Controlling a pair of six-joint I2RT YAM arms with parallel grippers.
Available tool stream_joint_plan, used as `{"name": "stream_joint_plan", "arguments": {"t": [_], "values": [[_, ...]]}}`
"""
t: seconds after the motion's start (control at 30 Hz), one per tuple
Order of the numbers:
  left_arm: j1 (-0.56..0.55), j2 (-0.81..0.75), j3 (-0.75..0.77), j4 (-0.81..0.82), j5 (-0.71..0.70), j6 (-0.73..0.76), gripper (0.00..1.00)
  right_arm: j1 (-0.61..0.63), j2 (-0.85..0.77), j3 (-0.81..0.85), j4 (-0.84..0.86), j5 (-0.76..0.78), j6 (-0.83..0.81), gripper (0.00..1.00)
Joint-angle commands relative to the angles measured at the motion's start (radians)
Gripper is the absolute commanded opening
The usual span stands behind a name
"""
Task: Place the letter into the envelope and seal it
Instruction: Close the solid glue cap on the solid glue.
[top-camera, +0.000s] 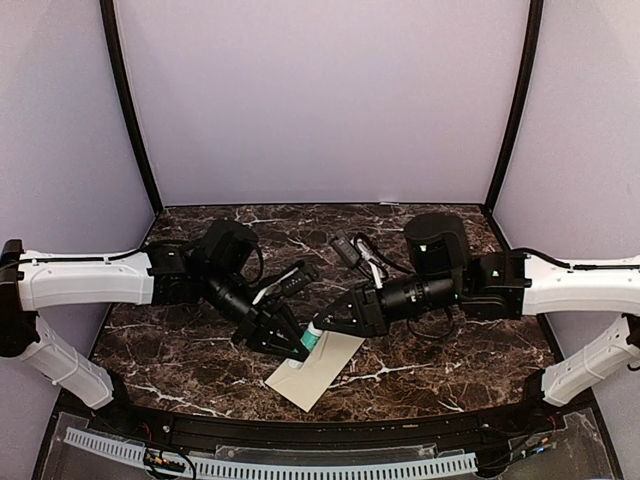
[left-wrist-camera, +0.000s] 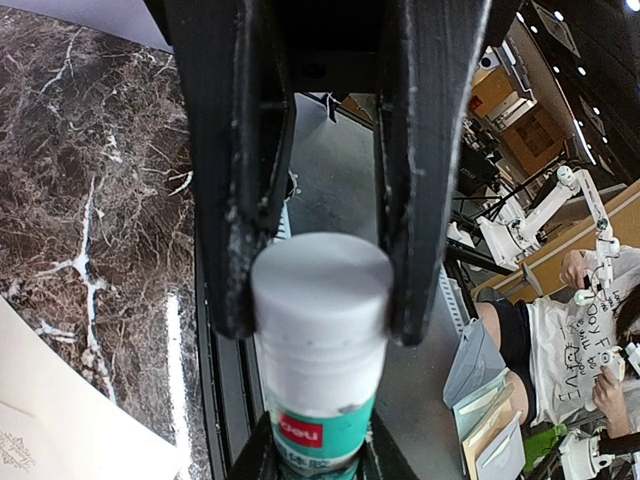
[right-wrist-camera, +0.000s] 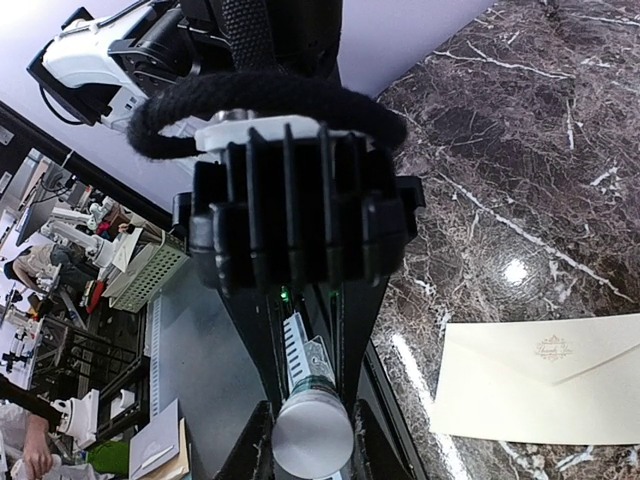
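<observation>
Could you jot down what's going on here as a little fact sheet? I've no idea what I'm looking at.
table: dark marble
envelope: cream, lying flat on the table, flap side up
letter: not in sight
glue stick: held off the table between both claws
left claw: shut on its teal-labelled body
right claw: shut on its white cap

Glue stick (left-wrist-camera: 322, 385) in the left claw (left-wrist-camera: 320, 325): smooth white plastic cap, glossy teal label. Fingers (left-wrist-camera: 240, 200): matt black plastic, edges scuffed pale. Tabletop (left-wrist-camera: 90, 200) beside the claw: polished, reflective dark marble pattern. Envelope (left-wrist-camera: 60, 420) near the claw: matt cream paper.
</observation>
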Motion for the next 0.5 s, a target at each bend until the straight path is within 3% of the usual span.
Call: {"name": "stream_joint_plan", "arguments": {"t": [0.0, 0.47], "values": [[0.035, -0.032, 0.006, 0.156, -0.038, -0.032, 0.0, 0.078, 0.037, -0.003, 0.008, -0.105, 0.026, 0.11], [0.06, -0.077, -0.03, 0.243, -0.028, -0.071, 0.0, 0.131, 0.095, -0.023, 0.064, -0.172, 0.081, 0.09]]}}
